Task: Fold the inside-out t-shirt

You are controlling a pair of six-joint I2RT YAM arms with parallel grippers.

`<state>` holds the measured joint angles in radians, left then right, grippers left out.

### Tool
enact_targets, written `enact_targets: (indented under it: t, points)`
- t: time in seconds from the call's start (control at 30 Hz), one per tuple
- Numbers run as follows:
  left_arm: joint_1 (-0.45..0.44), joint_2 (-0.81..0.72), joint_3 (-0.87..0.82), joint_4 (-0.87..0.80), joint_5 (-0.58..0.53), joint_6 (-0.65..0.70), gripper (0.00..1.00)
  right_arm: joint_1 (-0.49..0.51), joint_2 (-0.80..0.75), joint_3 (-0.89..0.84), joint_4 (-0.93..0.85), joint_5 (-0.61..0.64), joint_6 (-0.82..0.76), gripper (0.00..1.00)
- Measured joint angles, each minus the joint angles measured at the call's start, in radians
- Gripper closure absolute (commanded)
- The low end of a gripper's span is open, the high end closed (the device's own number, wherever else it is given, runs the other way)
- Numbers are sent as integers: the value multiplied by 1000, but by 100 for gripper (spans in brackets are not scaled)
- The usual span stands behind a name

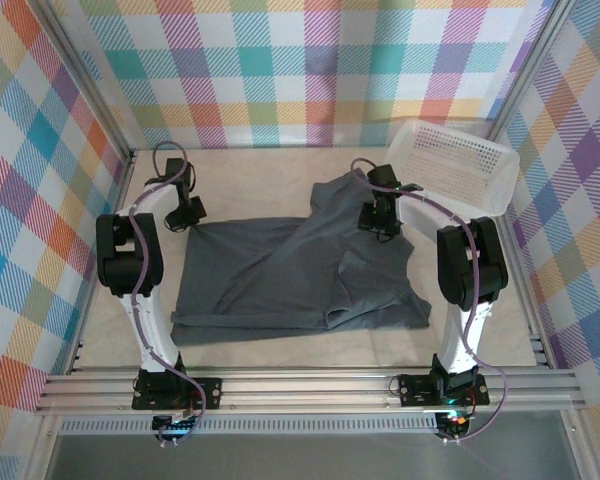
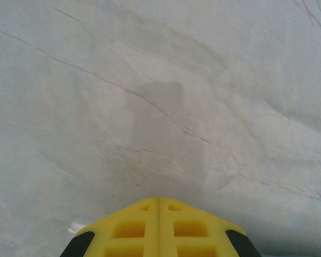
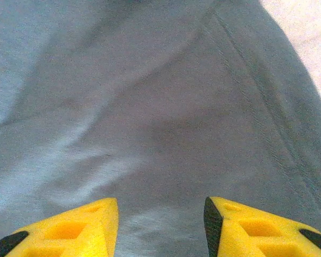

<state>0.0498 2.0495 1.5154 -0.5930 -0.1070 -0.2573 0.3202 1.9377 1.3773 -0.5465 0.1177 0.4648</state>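
The inside-out t-shirt (image 1: 280, 275) lies mid-desk, soft slate-grey cloth, its left half spread flat. The right side is rumpled and doubled over itself, with a flap reaching up toward the far right corner. From the right wrist, that shirt (image 3: 150, 107) is a fine matte knit, and a stitched seam (image 3: 257, 118) runs on a diagonal down its right side.

The right hand (image 1: 378, 222) hovers over that raised flap, its yellow foam fingers (image 3: 246, 227) standing moderately apart with nothing between them. The left hand (image 1: 188, 212) sits at the shirt's upper left corner. Its fingers (image 2: 134, 227) are pressed tight together, and below them is the pale, veined top of the desk (image 2: 150, 80).

At the back right, a white mesh basket (image 1: 455, 165) is tipped up, its perforated plastic walls showing. Pastel plaid walls (image 1: 280, 70) ring it all.
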Motion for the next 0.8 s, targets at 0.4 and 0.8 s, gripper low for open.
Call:
enact_targets:
  t: [0.4, 0.8]
  points:
    - [86, -6, -2, 4, 31, -19, 100, 12, 90, 108, -40, -49, -14, 54]
    - [113, -26, -15, 19, 27, -34, 100, 13, 335, 642, -71, 101, -116, 48]
